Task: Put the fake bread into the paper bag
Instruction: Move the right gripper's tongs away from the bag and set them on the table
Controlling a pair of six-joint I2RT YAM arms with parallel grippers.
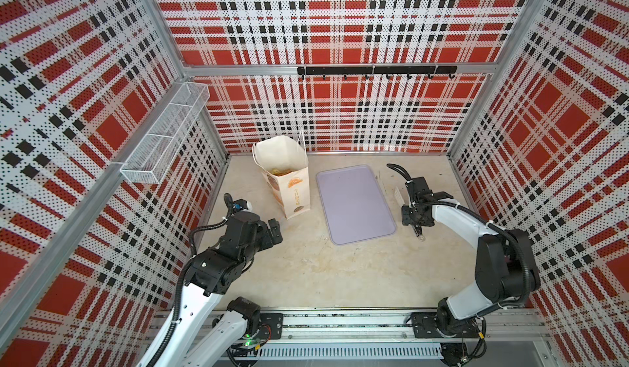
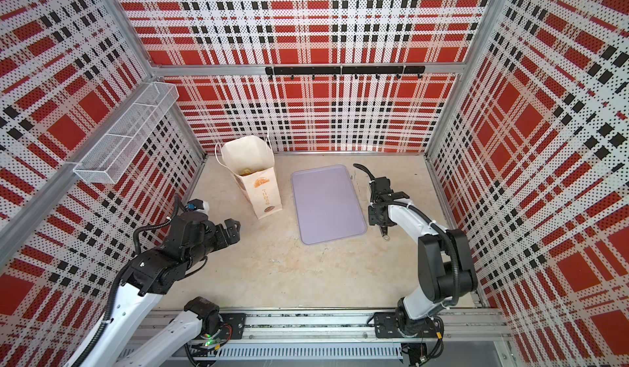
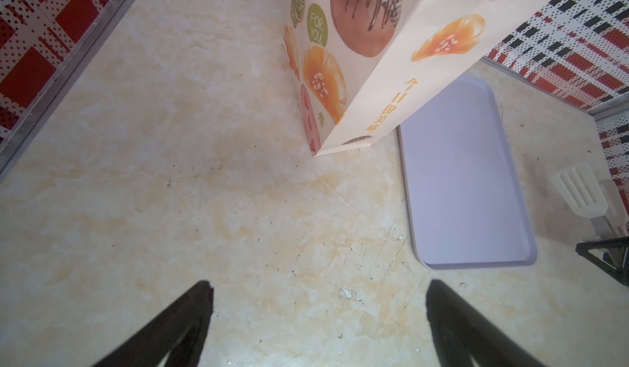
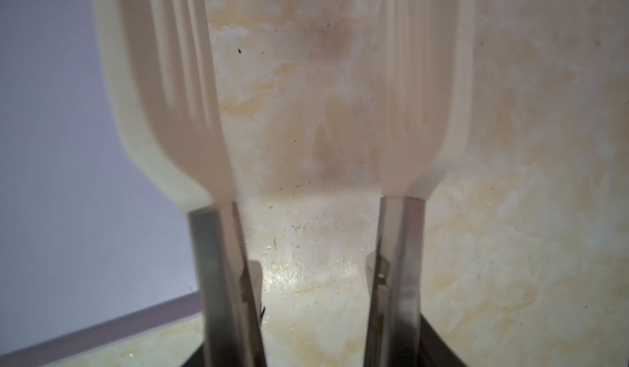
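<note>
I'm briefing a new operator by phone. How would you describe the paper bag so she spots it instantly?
Start at the beige marbled tabletop and look toward its far edge. Just left of the flat lilac rectangular tray stands the tall cream-white paper bag. It alone stands upright, open-topped, with white cord handles and an orange bread print.

The bag (image 1: 296, 191) is matt cream paper, printed. The tray (image 1: 355, 209) looks like smooth matt lilac plastic. The tabletop (image 1: 340, 280) is marbled, faintly glossy and scuffed. The tongs (image 4: 153, 93) have cream plastic heads on brushed metal arms. At upper left, the basket (image 1: 160, 144) is white wire mesh.
</note>
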